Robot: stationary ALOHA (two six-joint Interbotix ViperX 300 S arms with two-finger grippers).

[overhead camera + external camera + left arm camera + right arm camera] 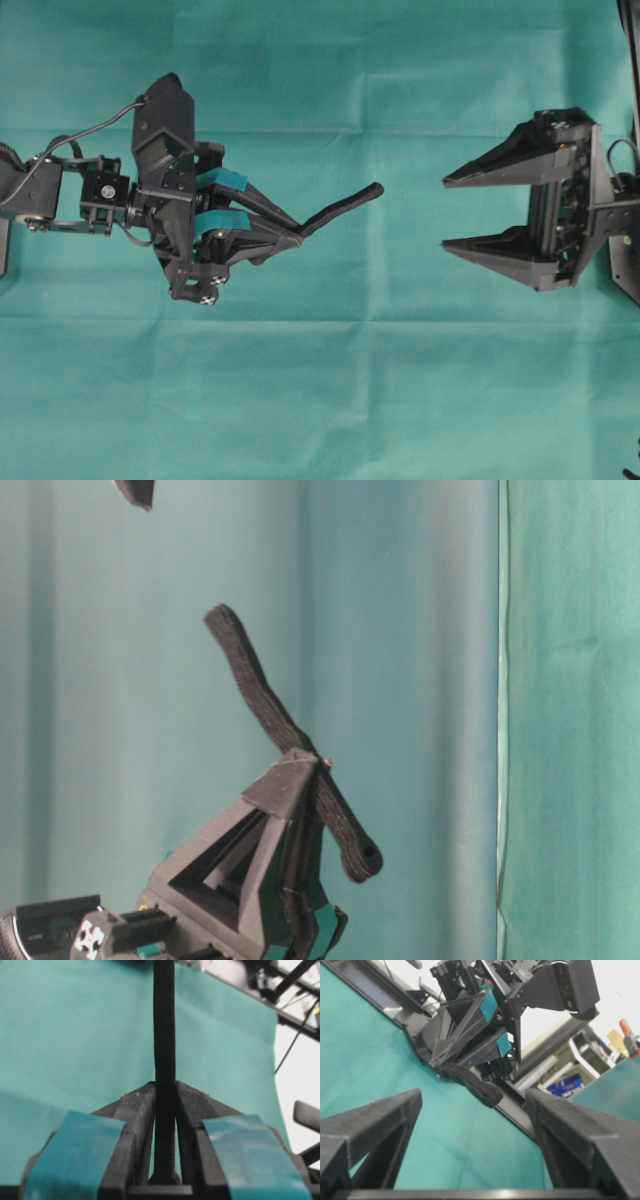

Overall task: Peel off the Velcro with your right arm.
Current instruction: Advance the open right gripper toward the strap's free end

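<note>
Velcro (pixel 345 205) held aloft in left gripper (pixel 292 232); right gripper (pixel 446 212) facing it, released.

Left gripper: teal-taped fingers (pixel 85 1152) clenched on the strap partway along; long end angles up toward the right, looped end hangs below the jaws; layers apparently unseparated, though hard to judge; right gripper: plain dark fingers (pixel 370 1125) spread wide, well apart from the strap, over the teal cloth (pixel 320 380).

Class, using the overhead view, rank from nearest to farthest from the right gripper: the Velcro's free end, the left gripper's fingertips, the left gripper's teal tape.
1. Velcro's free end, mid-frame, nearest.
2. Left gripper's fingertips, left of centre.
3. Teal tape, further left.

The right gripper is at right.
</note>
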